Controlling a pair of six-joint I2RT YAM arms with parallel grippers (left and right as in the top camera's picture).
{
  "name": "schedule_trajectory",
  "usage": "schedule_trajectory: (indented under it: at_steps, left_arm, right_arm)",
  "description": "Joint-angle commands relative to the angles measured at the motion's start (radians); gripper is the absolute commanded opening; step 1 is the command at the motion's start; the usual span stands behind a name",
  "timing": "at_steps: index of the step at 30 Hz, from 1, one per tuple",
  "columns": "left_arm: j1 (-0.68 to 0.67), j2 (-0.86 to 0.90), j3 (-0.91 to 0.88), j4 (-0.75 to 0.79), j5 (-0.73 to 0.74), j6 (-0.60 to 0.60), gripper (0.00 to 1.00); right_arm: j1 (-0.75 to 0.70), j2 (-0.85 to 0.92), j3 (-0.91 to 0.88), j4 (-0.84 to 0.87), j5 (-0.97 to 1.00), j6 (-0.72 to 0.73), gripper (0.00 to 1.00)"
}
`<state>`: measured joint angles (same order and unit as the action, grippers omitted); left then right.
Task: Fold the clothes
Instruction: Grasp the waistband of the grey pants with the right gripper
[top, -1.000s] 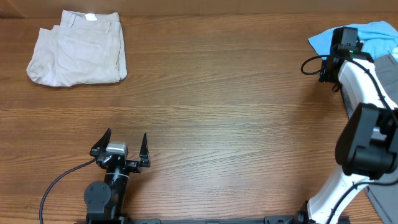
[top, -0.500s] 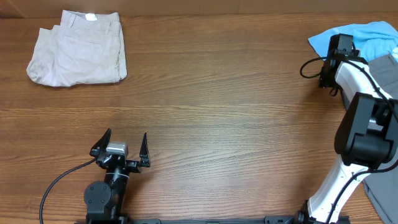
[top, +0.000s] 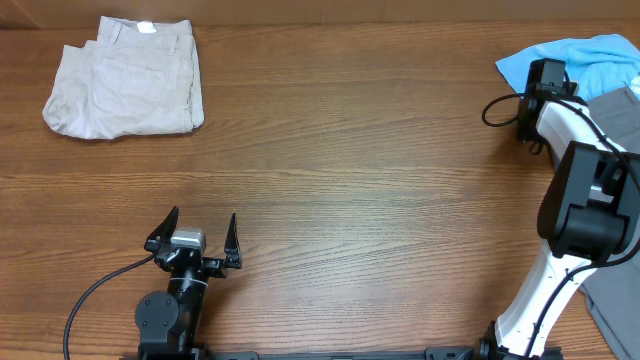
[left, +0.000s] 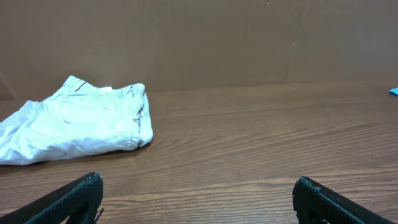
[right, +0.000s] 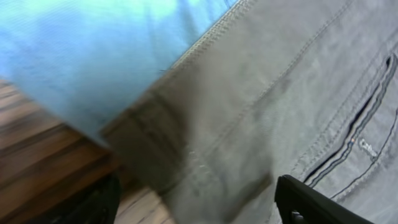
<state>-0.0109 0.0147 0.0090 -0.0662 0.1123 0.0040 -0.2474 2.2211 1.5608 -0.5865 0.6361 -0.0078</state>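
Observation:
Grey shorts (right: 292, 106) with a pocket seam fill the right wrist view, lying partly over a light-blue T-shirt (right: 93, 56). My right gripper (right: 199, 208) is open, its fingers spread on either side of the grey shorts' edge, close above the cloth. In the overhead view its wrist (top: 538, 90) is at the far right, beside the T-shirt (top: 585, 55) and a strip of the grey shorts (top: 628, 100). Folded beige shorts (top: 125, 78) lie at the far left, also in the left wrist view (left: 81, 121). My left gripper (top: 193, 235) is open and empty near the front edge.
A brown wall (left: 217, 43) runs behind the wooden table (top: 350, 170). More grey cloth (top: 612, 322) shows at the bottom right corner, beside the right arm's base.
The right wrist has shifted slightly left and down by the blue T-shirt. The left arm and the beige shorts have not moved.

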Motion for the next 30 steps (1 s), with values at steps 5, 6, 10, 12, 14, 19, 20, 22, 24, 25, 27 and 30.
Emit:
schedule_trajectory:
  at_steps: [5, 6, 10, 12, 14, 19, 20, 22, 24, 25, 27, 30]
  left_arm:
    - [0.004, -0.011, -0.004, 0.0, 0.008, 0.019, 1.0]
    - [0.004, -0.011, -0.004, 0.0, 0.008, 0.019, 1.0]
    - [0.004, -0.011, -0.004, 0.0, 0.008, 0.019, 1.0]
    - [0.004, -0.011, -0.004, 0.0, 0.008, 0.019, 1.0]
    - [0.004, -0.011, -0.004, 0.0, 0.008, 0.019, 1.0]
    - [0.004, -0.011, -0.004, 0.0, 0.008, 0.019, 1.0]
    - [0.004, -0.011, -0.004, 0.0, 0.008, 0.019, 1.0]
    - [0.004, -0.011, -0.004, 0.0, 0.008, 0.019, 1.0]
    - [0.004, -0.011, -0.004, 0.0, 0.008, 0.019, 1.0]
    - [0.004, -0.011, -0.004, 0.0, 0.008, 0.019, 1.0]
    - [0.004, -0.011, -0.004, 0.0, 0.008, 0.019, 1.0]
    - [0.004, -0.011, -0.004, 0.0, 0.008, 0.019, 1.0]
  right_arm:
    - [-0.059, 0.047, 0.011, -0.002, -0.011, 0.001, 0.71]
    - [-0.061, 0.047, 0.011, -0.002, -0.018, 0.0, 0.69]
    - [-0.062, 0.047, 0.011, -0.002, -0.028, 0.001, 0.53]
    - [-0.061, 0.047, 0.011, -0.001, -0.027, 0.001, 0.51]
    - [-0.061, 0.047, 0.011, -0.001, -0.027, 0.004, 0.49]
    - [-0.061, 0.045, 0.017, -0.01, 0.006, 0.022, 0.24]
    - [-0.061, 0.045, 0.023, -0.018, 0.017, 0.039, 0.2]
    - [-0.061, 0.044, 0.04, -0.039, 0.018, 0.062, 0.2]
    - [-0.061, 0.04, 0.062, -0.06, 0.018, 0.065, 0.2]
    - [-0.061, 0.035, 0.07, -0.067, 0.018, 0.065, 0.21]
    - [-0.061, 0.022, 0.085, -0.082, 0.017, 0.094, 0.27]
    - [-0.061, -0.002, 0.092, -0.09, -0.003, 0.106, 0.29]
